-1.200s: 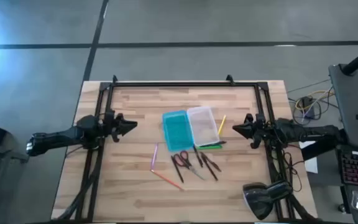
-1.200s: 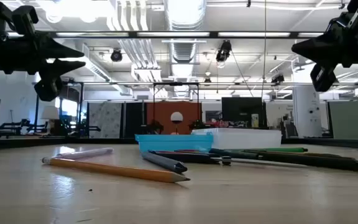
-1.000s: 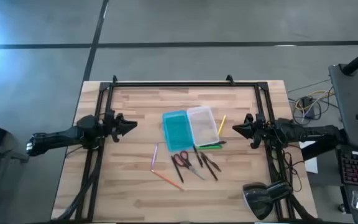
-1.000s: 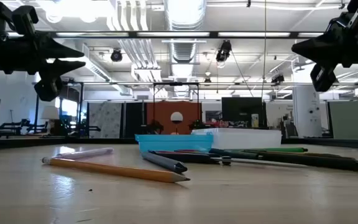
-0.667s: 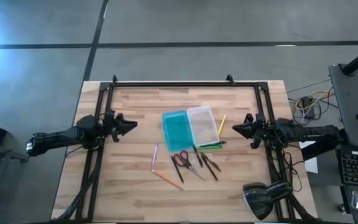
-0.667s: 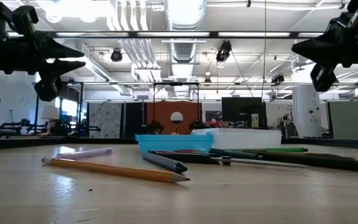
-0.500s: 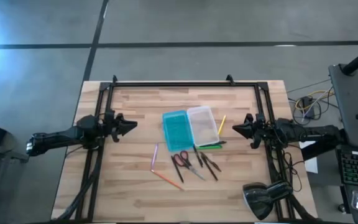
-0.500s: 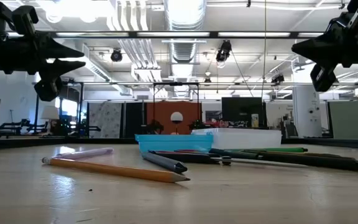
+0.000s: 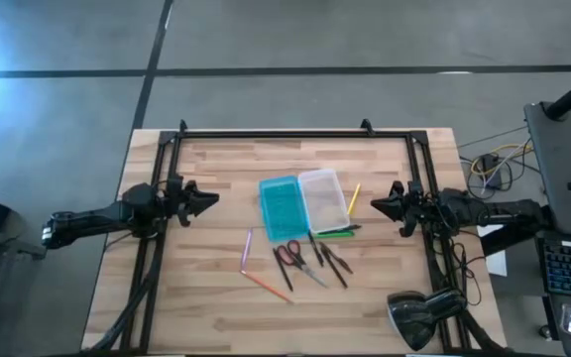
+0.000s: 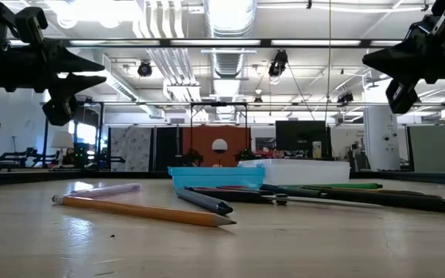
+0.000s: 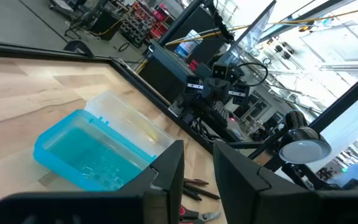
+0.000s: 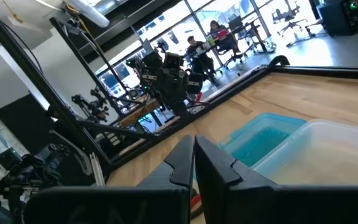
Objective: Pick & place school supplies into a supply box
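The supply box lies open at mid-table, its teal half beside its clear half; both also show in the low view. A yellow pencil and a green pencil lie by the clear half. Red-handled scissors, dark pencils, a pink pencil and an orange pencil lie flat on the table nearer the front. My left gripper hovers slightly open, left of the box. My right gripper hovers shut, right of the box. Both are empty.
A black frame runs along the table's far edge and down both sides. A desk lamp stands at the near right corner. Bare wood lies along the near edge.
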Available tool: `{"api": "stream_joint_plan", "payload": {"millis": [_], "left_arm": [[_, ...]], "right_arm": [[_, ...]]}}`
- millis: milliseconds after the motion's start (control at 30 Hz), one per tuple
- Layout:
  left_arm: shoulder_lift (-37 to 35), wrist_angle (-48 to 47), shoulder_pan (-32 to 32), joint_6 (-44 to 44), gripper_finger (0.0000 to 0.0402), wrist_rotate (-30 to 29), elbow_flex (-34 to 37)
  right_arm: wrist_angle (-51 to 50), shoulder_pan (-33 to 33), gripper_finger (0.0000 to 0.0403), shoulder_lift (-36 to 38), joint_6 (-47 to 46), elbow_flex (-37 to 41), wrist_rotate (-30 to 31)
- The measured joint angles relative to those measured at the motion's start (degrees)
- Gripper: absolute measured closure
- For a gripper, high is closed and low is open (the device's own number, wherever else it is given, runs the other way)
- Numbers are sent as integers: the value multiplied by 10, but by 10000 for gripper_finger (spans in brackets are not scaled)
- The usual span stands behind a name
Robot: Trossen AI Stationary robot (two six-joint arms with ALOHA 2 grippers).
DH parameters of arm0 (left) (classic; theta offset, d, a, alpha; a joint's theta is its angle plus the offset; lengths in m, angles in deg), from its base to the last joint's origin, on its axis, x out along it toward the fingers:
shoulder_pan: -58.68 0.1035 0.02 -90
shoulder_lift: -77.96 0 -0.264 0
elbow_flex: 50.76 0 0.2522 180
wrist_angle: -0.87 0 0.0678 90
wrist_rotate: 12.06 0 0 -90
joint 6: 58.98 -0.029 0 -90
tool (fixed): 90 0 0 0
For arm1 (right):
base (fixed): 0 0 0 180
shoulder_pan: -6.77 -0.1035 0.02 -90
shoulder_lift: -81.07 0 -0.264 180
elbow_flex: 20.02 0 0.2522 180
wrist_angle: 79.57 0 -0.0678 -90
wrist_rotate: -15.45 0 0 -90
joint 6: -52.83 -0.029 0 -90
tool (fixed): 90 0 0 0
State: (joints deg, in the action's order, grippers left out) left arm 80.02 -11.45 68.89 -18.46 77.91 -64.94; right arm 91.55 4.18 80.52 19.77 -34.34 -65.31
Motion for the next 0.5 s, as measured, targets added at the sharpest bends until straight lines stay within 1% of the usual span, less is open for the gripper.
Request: {"api": "stream_joint_plan", "payload": {"millis": [267, 333, 400, 500], "left_arm": [[0, 0, 0, 0, 331, 0, 0], [0, 0, 0, 0, 331, 0, 0], [0, 0, 0, 0, 331, 0, 0], [0, -1, 0, 0, 331, 0, 0]], "right_arm": [[7, 1, 394, 0, 4, 0, 5], [42, 6, 394, -7, 30, 0, 53], [63, 8, 394, -20, 28, -1, 84], [100, 12, 394, -55, 10, 0, 91]]}}
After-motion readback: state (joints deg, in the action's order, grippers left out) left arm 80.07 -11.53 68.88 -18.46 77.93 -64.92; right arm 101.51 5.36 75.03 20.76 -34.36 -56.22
